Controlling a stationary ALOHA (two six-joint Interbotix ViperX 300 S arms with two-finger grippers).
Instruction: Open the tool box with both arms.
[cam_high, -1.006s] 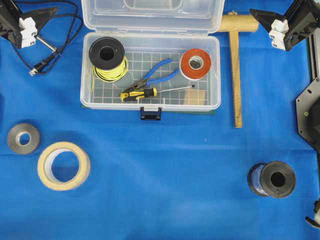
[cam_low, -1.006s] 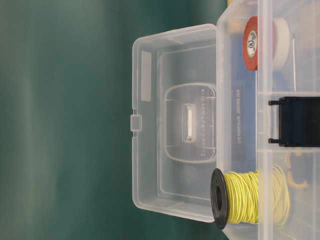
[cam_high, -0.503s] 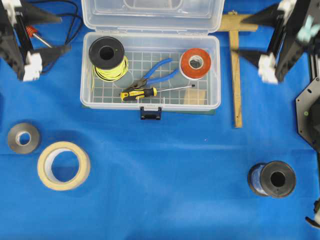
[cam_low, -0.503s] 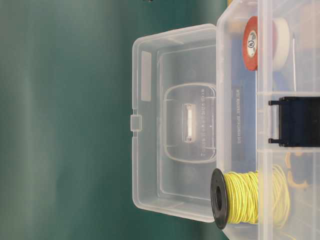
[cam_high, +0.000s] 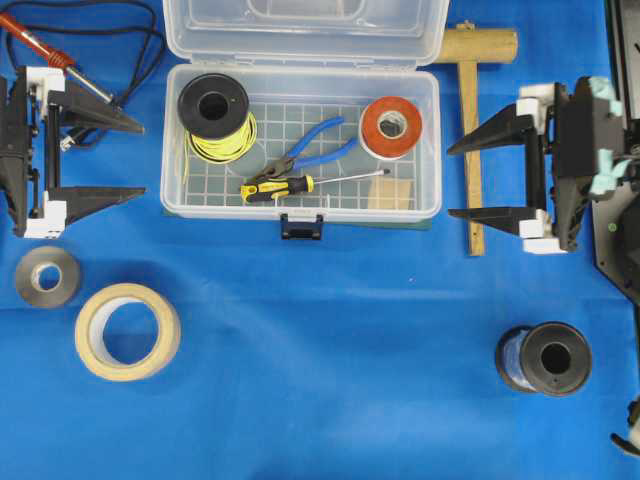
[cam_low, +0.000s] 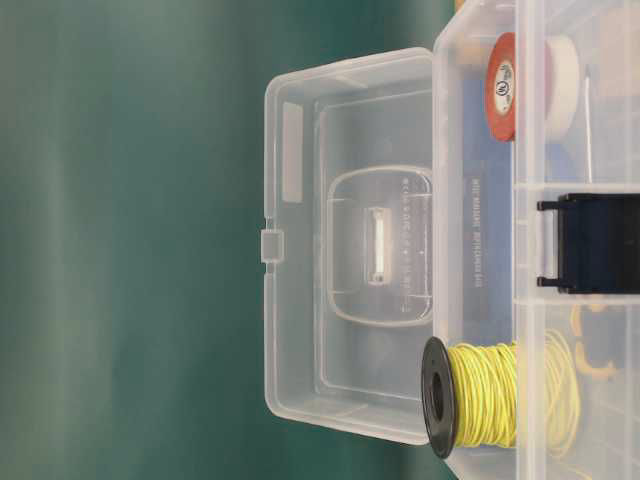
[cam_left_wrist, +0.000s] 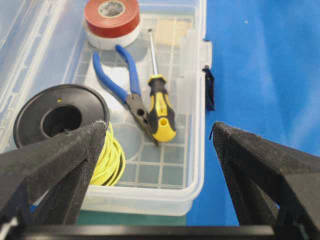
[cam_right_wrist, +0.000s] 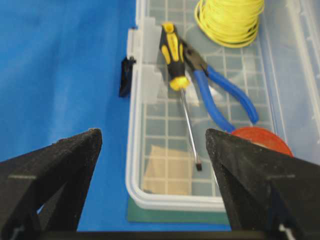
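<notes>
The tool box (cam_high: 168, 140) is a clear plastic case at the back middle of the blue mat. Its lid (cam_high: 300, 30) stands open behind it and its black latch (cam_high: 302, 227) hangs at the front. Inside lie a yellow wire spool (cam_high: 214, 112), blue pliers (cam_high: 320, 145), a screwdriver (cam_high: 280, 187) and red tape (cam_high: 391, 127). My left gripper (cam_high: 141, 158) hovers just left of the box, open and empty, fingers pointing at its end wall (cam_left_wrist: 197, 150). My right gripper (cam_high: 449, 182) mirrors it just right of the box (cam_right_wrist: 132, 165), open and empty.
A wooden mallet (cam_high: 472, 140) lies under the right gripper's fingers. A soldering iron (cam_high: 40, 45) with black cable lies at the back left. A masking tape roll (cam_high: 127, 331) and grey roll (cam_high: 47, 276) sit front left, a black spool (cam_high: 545, 358) front right.
Both grippers have come from the back corners to the box's two ends, turning their open fingers toward it. The box, lid and contents have not moved.
</notes>
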